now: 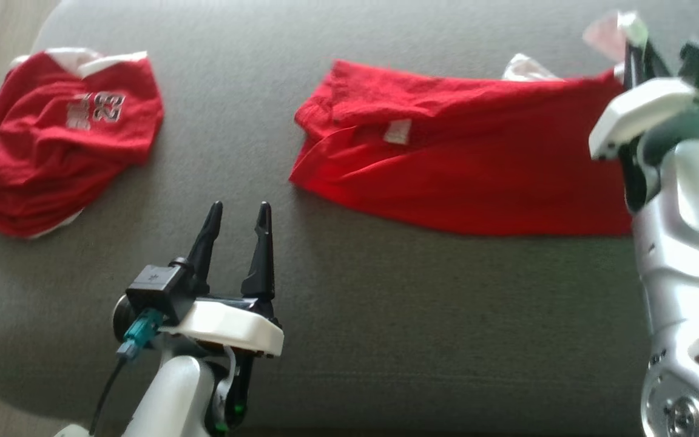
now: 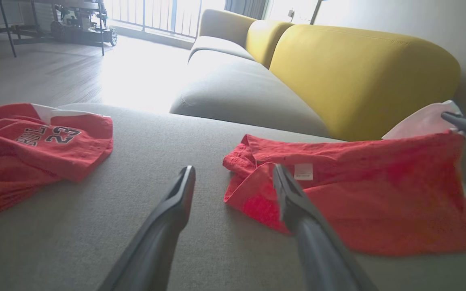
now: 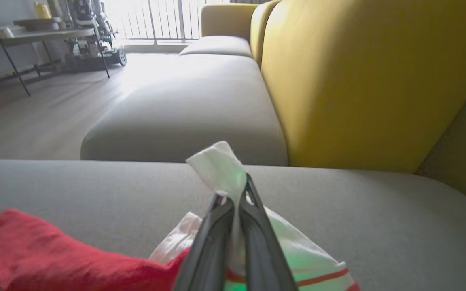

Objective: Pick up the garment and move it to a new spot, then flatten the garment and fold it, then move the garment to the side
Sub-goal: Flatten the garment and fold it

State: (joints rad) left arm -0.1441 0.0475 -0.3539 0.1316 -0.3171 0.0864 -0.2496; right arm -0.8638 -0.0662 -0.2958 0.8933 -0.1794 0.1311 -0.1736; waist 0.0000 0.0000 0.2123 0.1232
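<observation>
A red garment [image 1: 465, 158] with a small white label lies spread across the grey seat, its left end bunched. Its white sleeve edge [image 3: 221, 169] is pinched between my right gripper [image 1: 634, 54], which is shut on it at the garment's far right corner and holds that corner slightly raised. The same garment [image 2: 362, 190] stretches to the right in the left wrist view. My left gripper [image 1: 240, 212] hovers open over bare cushion, just left of the garment's bunched end, holding nothing.
A second red garment [image 1: 64, 139] printed with 23 lies crumpled at the seat's left end. The grey seat [image 1: 386, 315] is bare in front. Yellow backrests [image 3: 370, 81] rise behind, with another grey seat [image 3: 184, 117] and wood floor beyond.
</observation>
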